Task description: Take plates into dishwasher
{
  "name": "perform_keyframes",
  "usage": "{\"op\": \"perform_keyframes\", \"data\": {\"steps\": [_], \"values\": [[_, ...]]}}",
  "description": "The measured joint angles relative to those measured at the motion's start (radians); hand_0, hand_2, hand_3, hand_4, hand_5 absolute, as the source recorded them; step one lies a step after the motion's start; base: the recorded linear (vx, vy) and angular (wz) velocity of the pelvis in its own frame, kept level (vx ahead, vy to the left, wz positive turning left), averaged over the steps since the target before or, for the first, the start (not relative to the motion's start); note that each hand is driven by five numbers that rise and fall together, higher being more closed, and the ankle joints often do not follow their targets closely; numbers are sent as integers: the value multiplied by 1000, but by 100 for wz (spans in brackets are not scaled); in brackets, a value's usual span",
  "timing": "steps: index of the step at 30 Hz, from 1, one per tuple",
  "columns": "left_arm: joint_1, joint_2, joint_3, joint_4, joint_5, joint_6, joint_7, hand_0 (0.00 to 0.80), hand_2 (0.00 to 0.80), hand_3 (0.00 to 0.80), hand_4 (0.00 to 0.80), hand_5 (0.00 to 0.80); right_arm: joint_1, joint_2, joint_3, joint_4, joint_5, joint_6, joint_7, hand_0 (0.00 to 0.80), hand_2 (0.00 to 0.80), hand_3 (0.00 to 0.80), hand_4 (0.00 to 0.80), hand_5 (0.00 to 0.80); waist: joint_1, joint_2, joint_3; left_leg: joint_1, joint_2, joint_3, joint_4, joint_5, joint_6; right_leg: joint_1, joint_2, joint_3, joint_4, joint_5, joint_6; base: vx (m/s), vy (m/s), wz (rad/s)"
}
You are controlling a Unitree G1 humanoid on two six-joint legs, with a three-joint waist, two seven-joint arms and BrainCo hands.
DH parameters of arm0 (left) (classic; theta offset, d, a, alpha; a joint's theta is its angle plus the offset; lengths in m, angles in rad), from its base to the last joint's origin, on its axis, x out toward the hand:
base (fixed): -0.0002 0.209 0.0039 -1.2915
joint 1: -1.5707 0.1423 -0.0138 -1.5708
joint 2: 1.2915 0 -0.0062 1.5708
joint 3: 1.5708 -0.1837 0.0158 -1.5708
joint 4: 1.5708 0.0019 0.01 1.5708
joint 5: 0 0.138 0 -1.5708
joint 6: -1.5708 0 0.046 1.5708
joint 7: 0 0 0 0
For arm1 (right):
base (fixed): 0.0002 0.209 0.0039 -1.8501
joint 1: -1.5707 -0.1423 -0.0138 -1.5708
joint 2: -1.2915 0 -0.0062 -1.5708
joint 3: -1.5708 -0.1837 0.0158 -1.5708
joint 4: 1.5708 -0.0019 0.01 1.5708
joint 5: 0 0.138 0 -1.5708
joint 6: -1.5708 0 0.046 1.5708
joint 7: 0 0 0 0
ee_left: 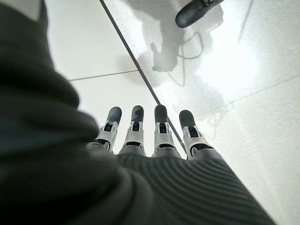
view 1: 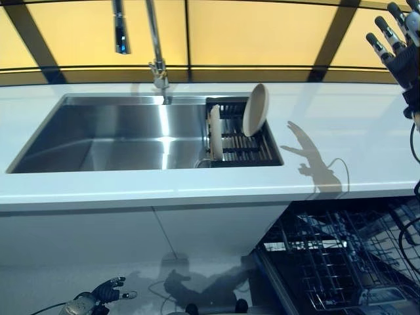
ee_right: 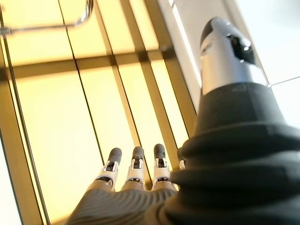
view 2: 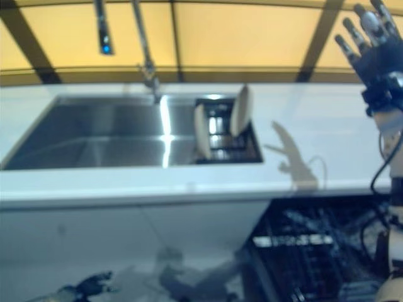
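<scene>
I see two plates [view 1: 255, 109] standing on edge in the rack [view 1: 259, 152] at the sink's [view 1: 105, 134] right end, neither touched yet. My right robot hand [view 1: 400, 39] is raised over the tabletop [view 1: 354, 125], fingers straight, empty; the left robot hand [view 1: 105, 292] hangs low, relaxed, empty. One dishwasher [view 1: 341, 262] basket sits pulled out below. Reaching in carelessly could topple a plate or clip the faucet [view 1: 155, 46].
</scene>
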Motion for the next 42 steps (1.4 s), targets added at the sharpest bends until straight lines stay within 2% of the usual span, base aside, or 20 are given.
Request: {"op": "perform_keyframes", "data": {"steps": [1,4,8,12,15,17,18,19,20,21,22,23,24,25,26,30,32,37,42], "values": [[-10,-11,-13,2,-5,0,0,0,0,0,0,0,-31,-17,34,44,-25,26,-12,0,0,0,0,0,3,-5,-4,0,11,-1,-3,-1,-13,24,15,-3,-54,20,-11,88,-16,0],[-32,-46,-67,3,-5,3,9,0,0,0,0,0,-146,-28,142,191,-136,64,-23,0,0,0,0,0,6,-2,-3,-2,26,-2,-2,-4,-27,22,37,-2,-53,21,-28,82,-21,-2],[-58,-109,-98,15,-4,18,30,0,0,0,0,0,-210,-25,245,218,-277,101,-43,0,0,0,0,0,9,-2,-5,-2,33,-4,0,-8,-34,23,47,-2,-50,19,-32,62,-29,1],[-67,-112,-114,27,-3,31,65,0,0,0,0,0,-237,-1,288,218,-323,123,-78,0,0,0,0,0,11,-6,-8,-7,33,0,9,-10,-31,22,43,0,-49,17,-32,20,27,3],[-100,-110,-112,57,12,33,81,0,0,0,0,0,-237,21,303,234,-350,149,-71,0,0,0,0,0,15,-20,-9,-103,30,-26,196,-74,-47,24,25,-1,-49,0,-42,23,233,20],[-109,-105,-115,44,21,37,77,0,0,0,0,0,-237,40,300,237,-368,171,-62,0,0,0,0,0,35,-32,5,-164,35,-30,318,-121,-62,34,1,7,-51,1,-50,66,390,7],[-99,-95,-123,14,32,45,76,0,0,0,0,0,-235,59,309,247,-387,179,-55,0,0,0,0,0,40,-35,11,-162,68,-22,304,-120,-63,44,-5,-6,-52,-1,-47,54,381,4],[-103,-95,-130,-2,45,46,73,0,0,0,0,0,-235,62,312,247,-397,190,-46,0,0,0,0,0,37,-16,17,-161,119,-25,273,-115,-72,46,-2,-23,-52,-5,-34,45,353,5],[-105,-94,-147,-23,55,46,71,0,0,0,0,0,-235,64,308,247,-399,190,-44,0,0,0,0,0,36,2,28,-155,147,-25,234,-114,-72,50,1,-30,-51,-5,-28,29,314,12],[-113,-96,-177,-38,63,44,63,0,0,0,0,0,-226,61,296,237,-407,200,-42,0,0,0,0,0,31,13,33,-150,151,-26,195,-111,-74,45,-10,-28,-51,-2,-13,76,338,2],[-115,-96,-195,-62,63,45,55,0,0,0,0,0,-207,56,281,216,-423,211,-39,0,0,0,0,0,32,23,33,-145,141,-19,167,-72,-92,41,-29,-26,-51,3,3,103,315,-6],[-115,-95,-195,-81,62,50,52,0,0,0,0,0,-182,54,272,201,-430,217,-38,0,0,0,0,0,33,25,34,-131,119,-15,130,-23,-98,39,-52,-25,-50,6,17,124,303,-22],[-115,-92,-189,-93,62,56,48,0,0,0,0,0,-158,57,268,200,-441,225,-27,0,0,0,0,0,35,26,38,-97,103,12,88,21,-90,43,-80,-43,-42,10,23,106,252,-37],[-113,-78,-187,-95,61,63,47,0,0,0,0,0,-139,67,266,200,-457,233,-13,0,0,0,0,0,40,19,39,-67,85,42,51,32,-79,42,-106,-77,-24,13,18,98,204,-46],[-109,-60,-182,-91,60,73,48,0,0,0,0,0,-136,82,269,201,-468,239,-2,0,0,0,0,0,38,16,39,-48,74,57,27,37,-73,39,-110,-92,-16,27,30,84,97,-43],[-124,17,-106,-47,27,102,49,0,0,0,0,0,-164,88,292,227,-511,239,12,0,0,0,0,0,46,0,35,-26,65,93,0,36,-66,40,-95,-141,-48,45,59,52,-39,-27],[-141,17,-73,-18,3,115,50,0,0,0,0,0,-189,86,298,230,-523,239,12,0,0,0,0,0,34,0,36,-34,70,79,0,33,-71,39,-84,-138,-49,43,58,81,-54,1],[-152,-23,-78,-10,-6,122,37,0,0,0,0,0,-287,82,344,315,-558,262,-1,0,0,0,0,0,35,-4,35,-33,86,83,0,29,-82,38,-66,-129,-49,39,51,109,-52,-2],[-141,-42,-108,29,-5,121,39,0,0,0,0,0,-305,82,377,336,-566,301,-2,0,0,0,0,0,36,-28,24,-33,93,82,0,34,-91,39,-60,-123,-52,25,42,101,-46,1]]}}
